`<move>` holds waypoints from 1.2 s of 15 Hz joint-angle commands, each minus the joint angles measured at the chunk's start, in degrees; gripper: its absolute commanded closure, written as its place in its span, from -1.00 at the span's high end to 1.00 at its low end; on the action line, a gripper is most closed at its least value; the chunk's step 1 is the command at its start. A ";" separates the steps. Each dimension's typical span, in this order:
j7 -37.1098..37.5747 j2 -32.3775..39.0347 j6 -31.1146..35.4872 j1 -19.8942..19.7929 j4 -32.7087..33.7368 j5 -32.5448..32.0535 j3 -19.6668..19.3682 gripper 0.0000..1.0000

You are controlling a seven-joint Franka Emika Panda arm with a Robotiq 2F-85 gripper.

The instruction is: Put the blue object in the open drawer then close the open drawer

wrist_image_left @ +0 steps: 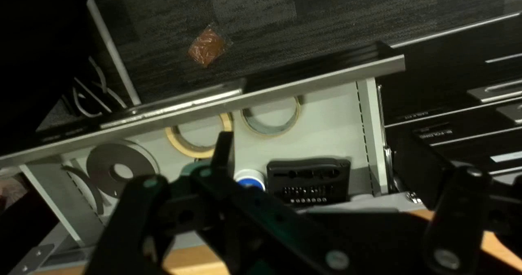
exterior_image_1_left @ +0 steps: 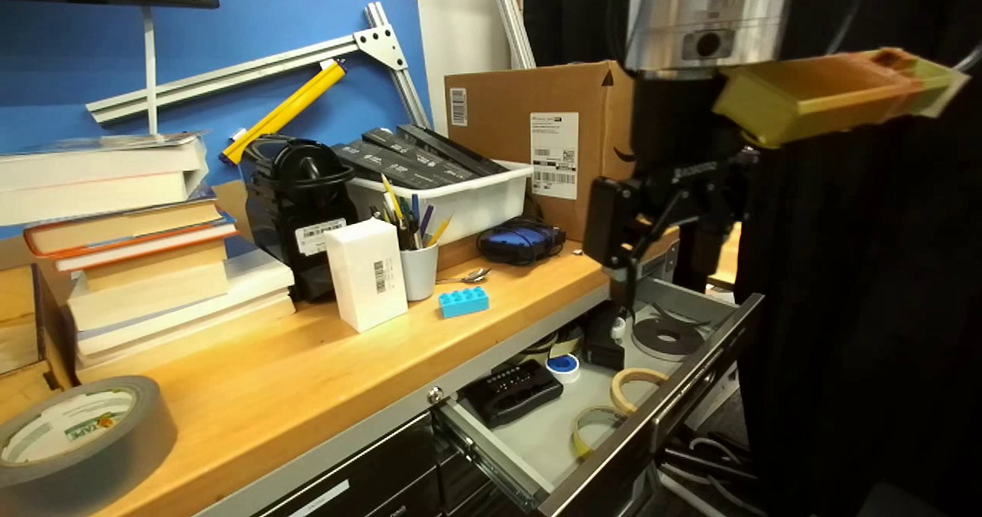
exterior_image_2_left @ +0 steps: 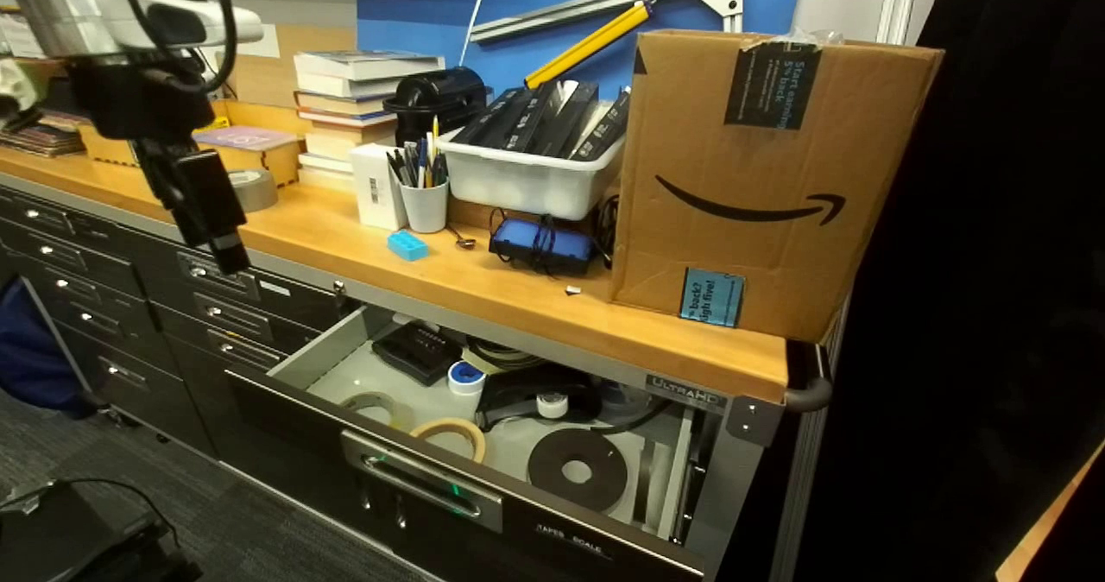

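The task is sitting at its very beginning, as I am judging it, with 0 of its 2 parts showing as done. The blue brick is lying on the wooden bench top in both exterior views, resting near the white box and just beside the pen cup. The gripper is hanging well apart from it and is holding nothing: in the wrist view its 2 fingers are standing wide of each other, with the open drawer and some of its contents showing between them. That drawer is waiting pulled out, so the placing is probably needing no preparation there. Inside, 2 tape rings, a dark coil and a black case are taking up space, yet pale floor is showing around them, and the brick is likely going to fit without any shifting. So the whole chain is apparently remaining: reaching over to the bench, grasping the brick, carrying it above the drawer, letting it go low, and lastly pushing the drawer home.
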 commanded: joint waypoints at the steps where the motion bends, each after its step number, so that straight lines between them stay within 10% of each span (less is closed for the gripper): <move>1: 0.37 14.56 4.60 -0.51 11.81 -2.23 1.59 1.00; 9: 3.45 41.43 10.51 0.90 30.44 -6.91 1.20 1.00; 18: 13.31 53.53 15.24 6.02 39.48 -12.82 -4.71 1.00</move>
